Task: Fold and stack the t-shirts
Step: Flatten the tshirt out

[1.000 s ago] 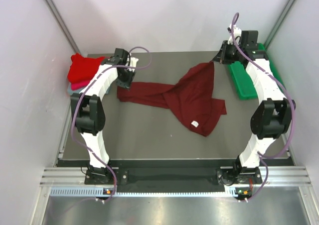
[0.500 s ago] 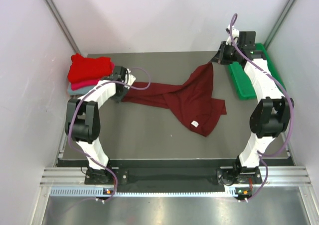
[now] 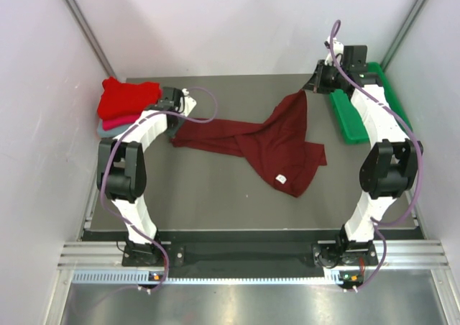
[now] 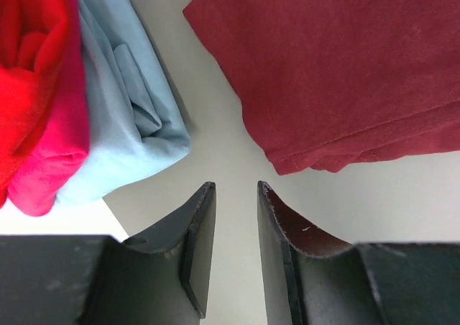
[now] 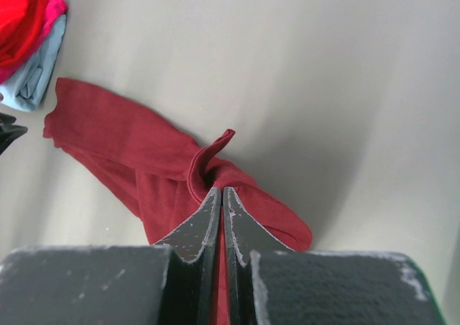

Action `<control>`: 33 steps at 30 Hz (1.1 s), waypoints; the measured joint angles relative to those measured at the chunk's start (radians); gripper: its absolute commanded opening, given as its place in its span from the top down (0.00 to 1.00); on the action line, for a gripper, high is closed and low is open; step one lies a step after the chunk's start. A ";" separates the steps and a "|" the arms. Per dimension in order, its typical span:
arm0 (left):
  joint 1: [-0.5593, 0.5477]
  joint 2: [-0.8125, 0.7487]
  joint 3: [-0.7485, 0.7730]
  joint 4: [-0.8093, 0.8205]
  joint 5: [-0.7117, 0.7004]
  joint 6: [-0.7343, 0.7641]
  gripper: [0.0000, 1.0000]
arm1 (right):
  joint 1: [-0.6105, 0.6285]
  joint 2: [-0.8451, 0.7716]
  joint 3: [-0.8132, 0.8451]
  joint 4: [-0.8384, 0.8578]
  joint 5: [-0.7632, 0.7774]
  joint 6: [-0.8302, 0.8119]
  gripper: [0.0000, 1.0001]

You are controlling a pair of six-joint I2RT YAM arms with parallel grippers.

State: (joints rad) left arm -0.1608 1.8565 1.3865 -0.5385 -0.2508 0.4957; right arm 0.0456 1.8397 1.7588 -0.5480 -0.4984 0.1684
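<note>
The dark maroon t-shirt (image 3: 277, 142) lies spread across the table, one end drawn out to the left and one corner lifted at the back right. My right gripper (image 3: 306, 91) is shut on that raised corner, and the cloth is pinched between its jaws (image 5: 221, 190). My left gripper (image 4: 236, 188) is open just short of the shirt's left hem (image 4: 345, 73), with bare table between its fingers. It hangs by the shirt's left end (image 3: 175, 124). A folded stack sits at the far left: bright red t-shirt (image 3: 126, 98) on top, pink (image 4: 50, 167), then grey-blue (image 4: 122, 109).
A green plastic tray (image 3: 356, 120) lies along the right side under the right arm. White walls close in the table (image 3: 215, 188) on the left, back and right. The folded stack sits right beside the left gripper.
The left arm has swung its elbow toward the stack and sunk lower by the shirt's left end. The right arm and the lifted corner have stayed put.
</note>
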 measured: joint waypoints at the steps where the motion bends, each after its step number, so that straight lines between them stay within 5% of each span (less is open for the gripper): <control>1: 0.000 0.000 0.002 -0.002 0.003 -0.002 0.65 | 0.000 0.000 0.000 0.000 0.000 0.000 1.00; 33: 0.000 0.071 -0.008 -0.025 0.074 -0.077 0.65 | 0.000 0.021 0.003 0.002 0.011 -0.010 1.00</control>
State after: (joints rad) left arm -0.1608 1.9274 1.3788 -0.5636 -0.1768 0.4187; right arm 0.0460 1.8606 1.7618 -0.5465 -0.4873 0.1589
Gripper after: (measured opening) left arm 0.351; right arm 0.006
